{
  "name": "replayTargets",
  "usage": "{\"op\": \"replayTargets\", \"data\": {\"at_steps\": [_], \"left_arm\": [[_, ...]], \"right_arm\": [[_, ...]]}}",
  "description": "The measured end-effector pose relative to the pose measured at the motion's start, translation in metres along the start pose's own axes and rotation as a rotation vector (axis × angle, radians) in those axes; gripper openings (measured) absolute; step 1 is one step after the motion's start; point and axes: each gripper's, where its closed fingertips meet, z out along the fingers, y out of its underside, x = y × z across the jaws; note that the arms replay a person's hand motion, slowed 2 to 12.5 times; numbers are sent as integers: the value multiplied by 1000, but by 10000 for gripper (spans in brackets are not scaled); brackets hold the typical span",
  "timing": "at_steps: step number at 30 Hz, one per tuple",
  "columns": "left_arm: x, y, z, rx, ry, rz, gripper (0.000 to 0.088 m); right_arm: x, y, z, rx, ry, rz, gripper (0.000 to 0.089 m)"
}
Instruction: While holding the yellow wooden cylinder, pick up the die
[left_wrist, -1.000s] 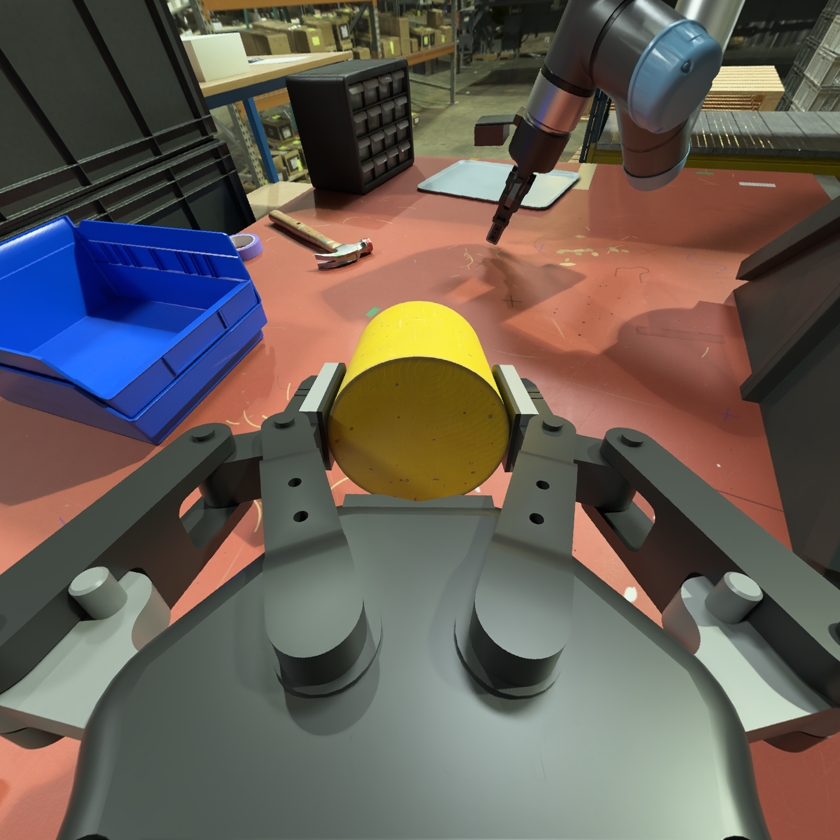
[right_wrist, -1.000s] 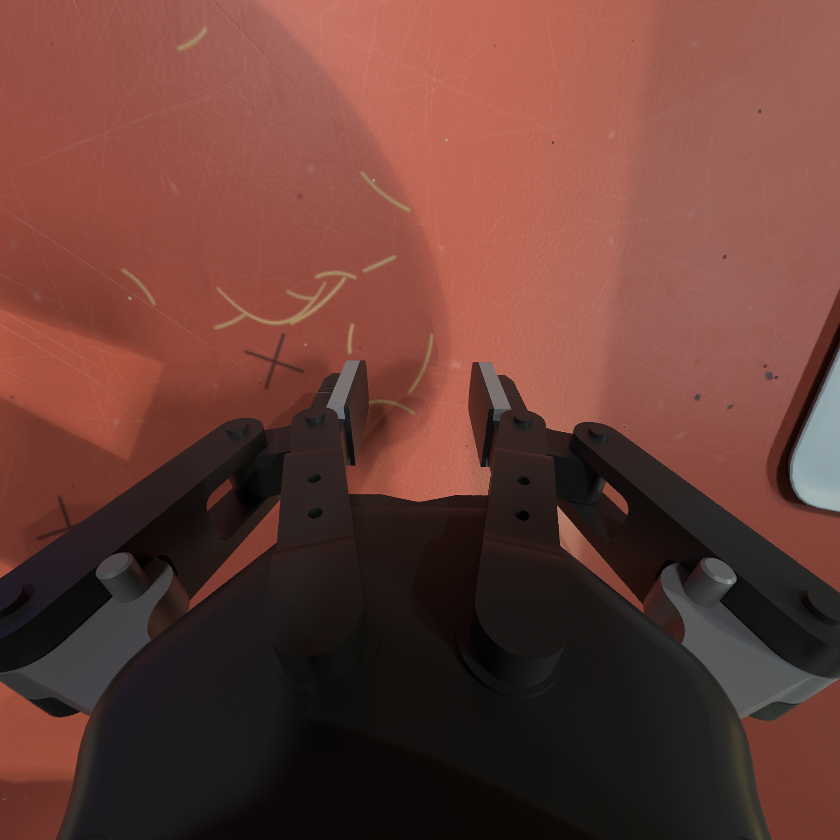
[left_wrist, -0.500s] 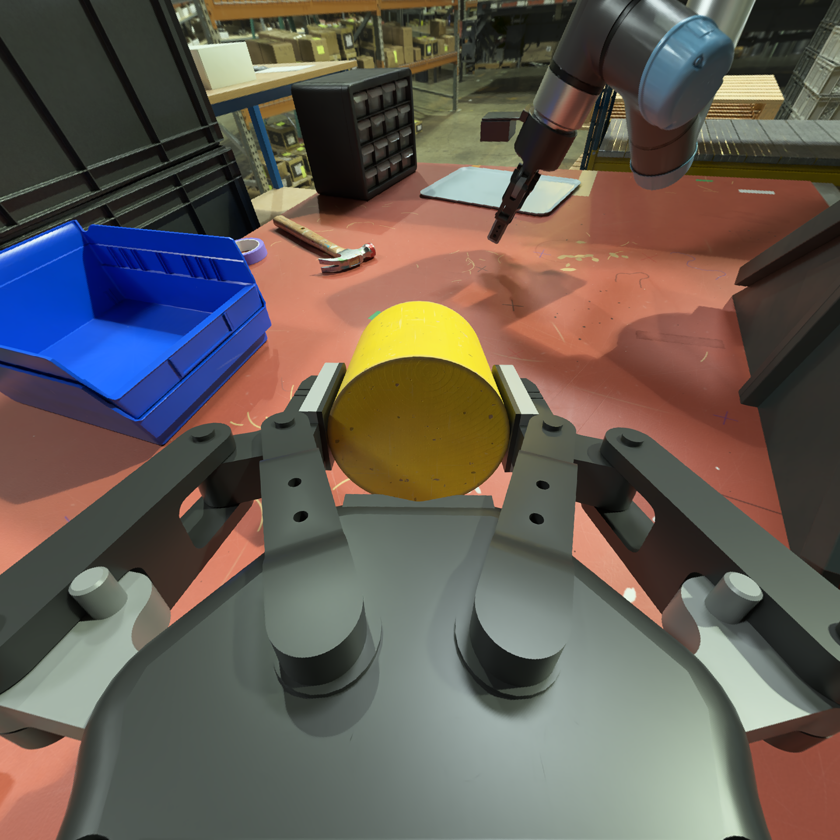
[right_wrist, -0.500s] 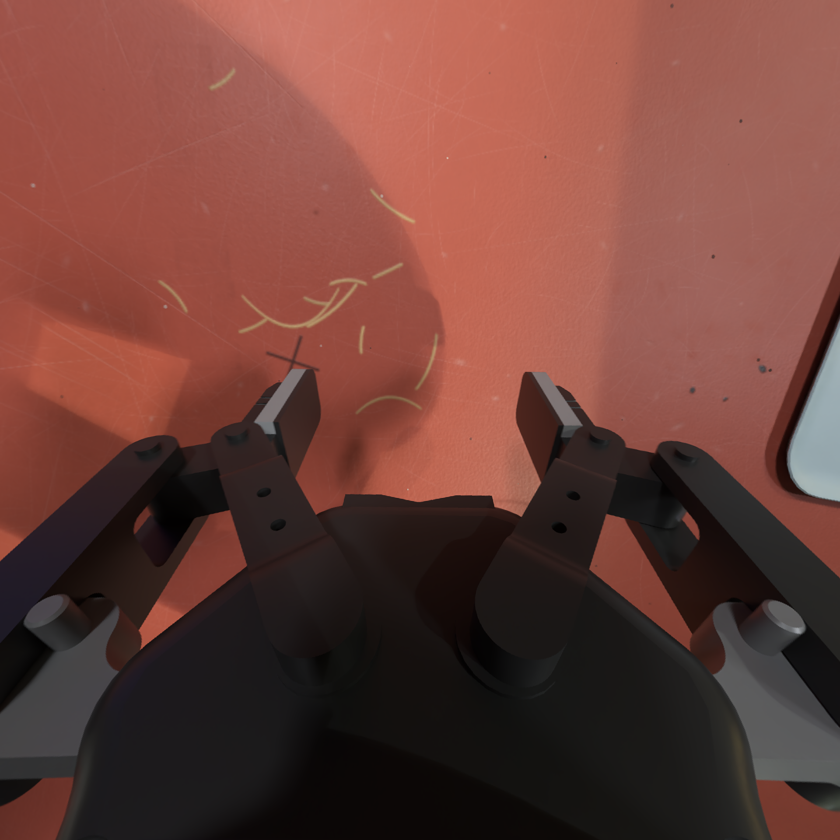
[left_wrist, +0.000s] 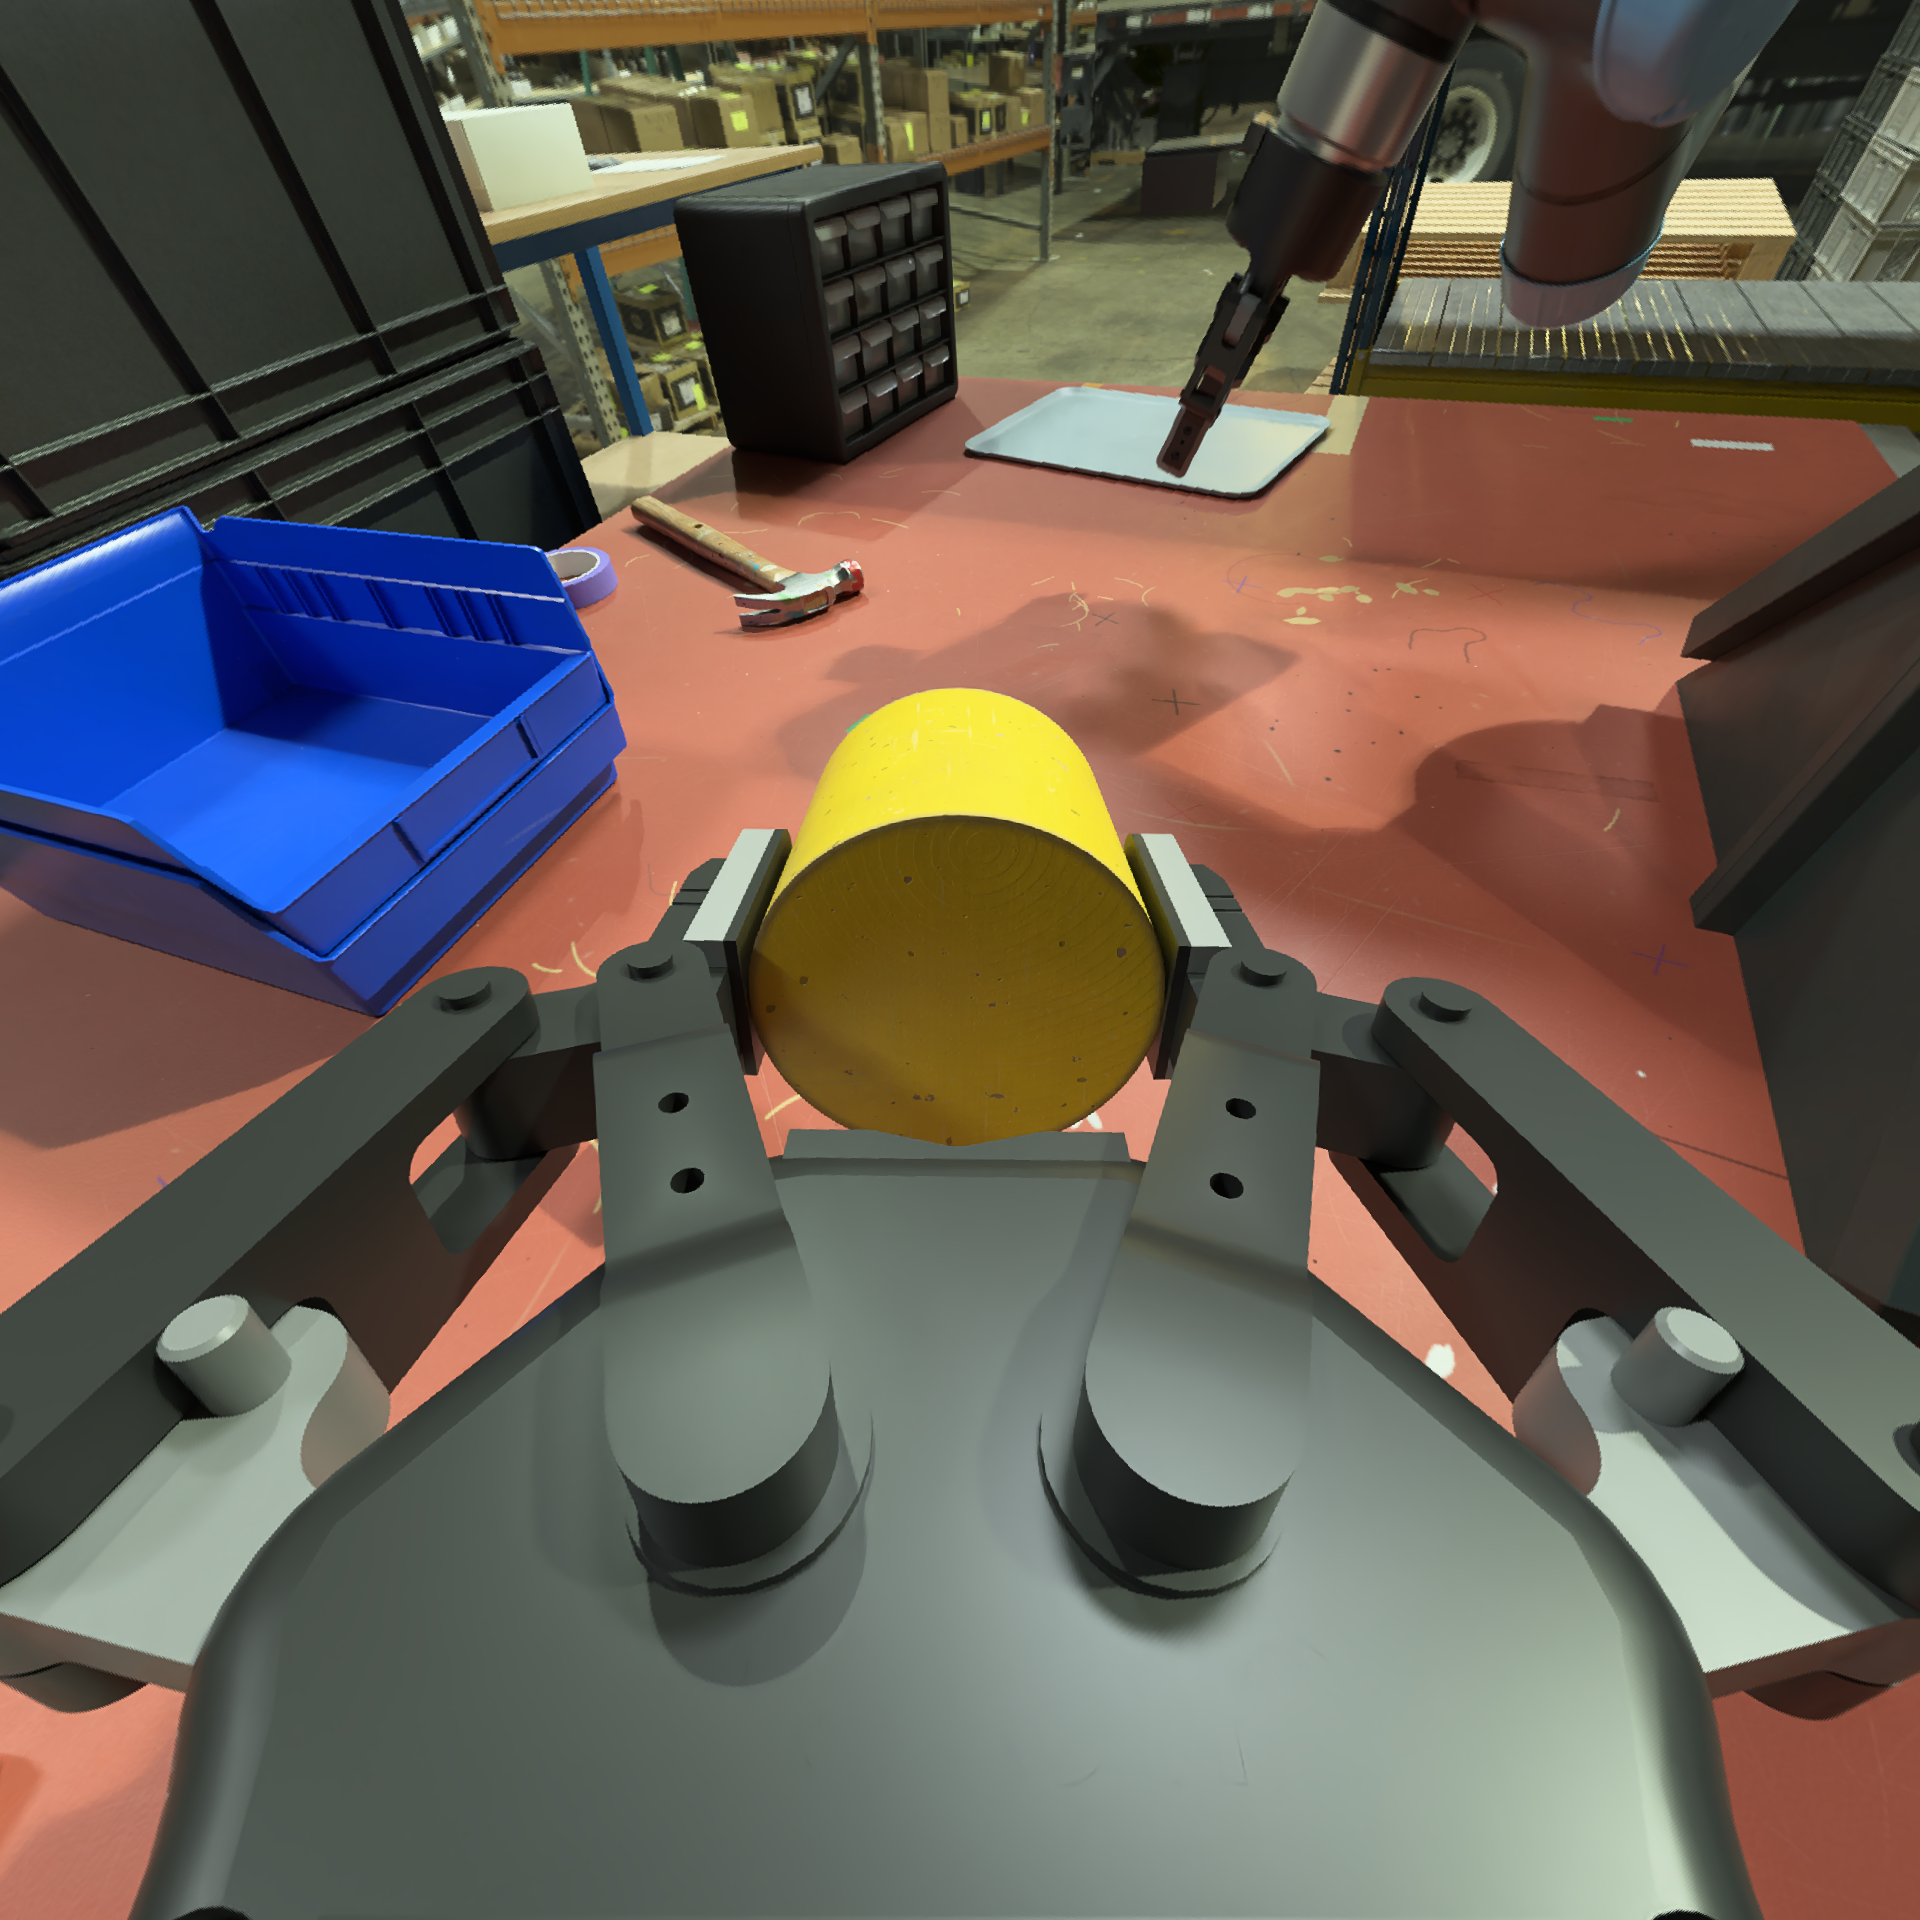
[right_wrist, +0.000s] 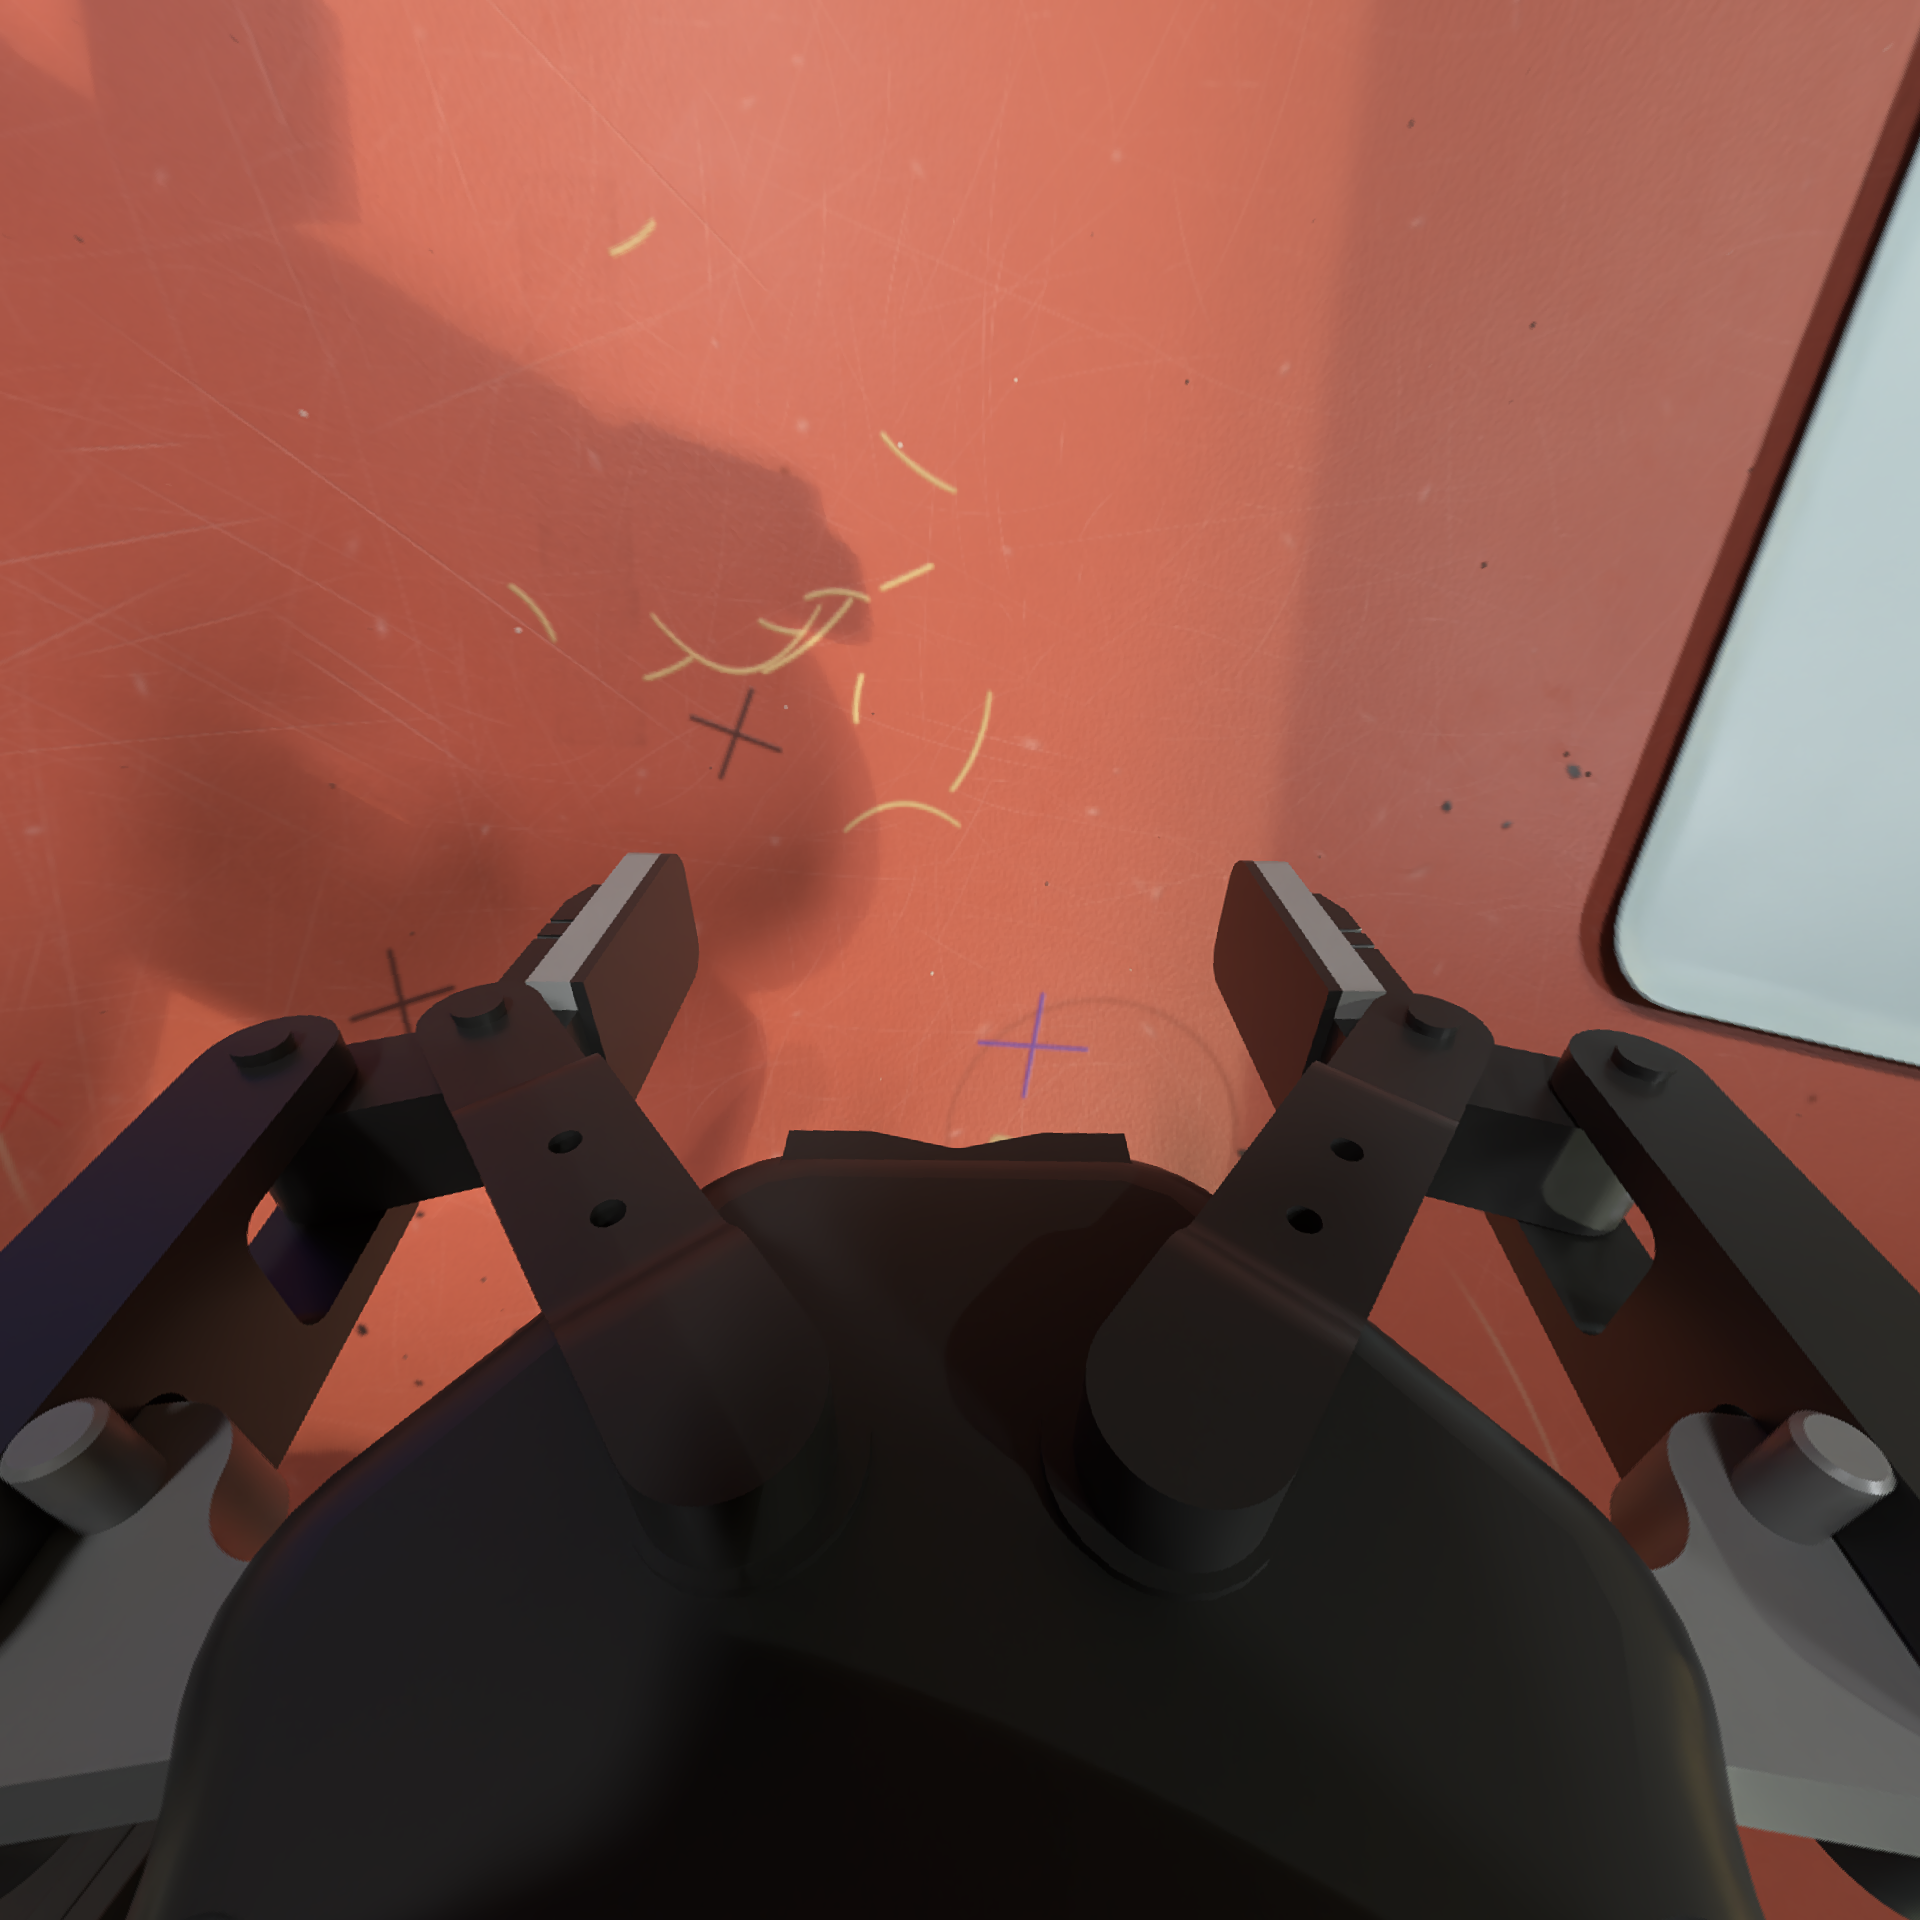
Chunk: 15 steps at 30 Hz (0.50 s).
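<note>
Left gripper (left_wrist: 954, 914): my pads are clamped on the curved sides of the yellow wooden cylinder (left_wrist: 956, 966), holding it clear above the tabletop (left_wrist: 1351, 831).
Cylinder axis: its long axis runs straight away from my left wrist camera, so one flat end faces me and the far end points toward the middle of the tabletop.
Right gripper (right_wrist: 954, 935): my fingers are spread wide with nothing between them, pointing down at bare red surface with pale curved scratches and pen crosses.
Right gripper from afar (left_wrist: 1190, 436): in the left wrist view it hangs at the far side, in front of the grey tray (left_wrist: 1049, 436).
Tray edge (right_wrist: 1787, 665): just off my right finger in the right wrist view.
Die: I cannot see it in either view. A sliver of green shows just behind the cylinder's top left edge, but I cannot tell what it is.
Key relation: I judge the free right arm must do the pick, and it lacks a bearing until the die comes into view.
Bystanders: blue bin (left_wrist: 291, 727), hammer (left_wrist: 758, 577), black drawer cabinet (left_wrist: 831, 312), tape roll (left_wrist: 584, 571), all on the left, well apart from both grippers.
</note>
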Motion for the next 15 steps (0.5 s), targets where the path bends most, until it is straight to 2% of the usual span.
{"op": "replayTargets", "data": {"at_steps": [8, 15], "left_arm": [[-2, -1, -2, 2, -8, 2, 551], [-5, -3, -7, 10, -25, 0, 551]], "right_arm": [[-6, -21, -53, 97, 19, -16, 854], [-28, -49, -97, 227, 35, -61, 854]]}}
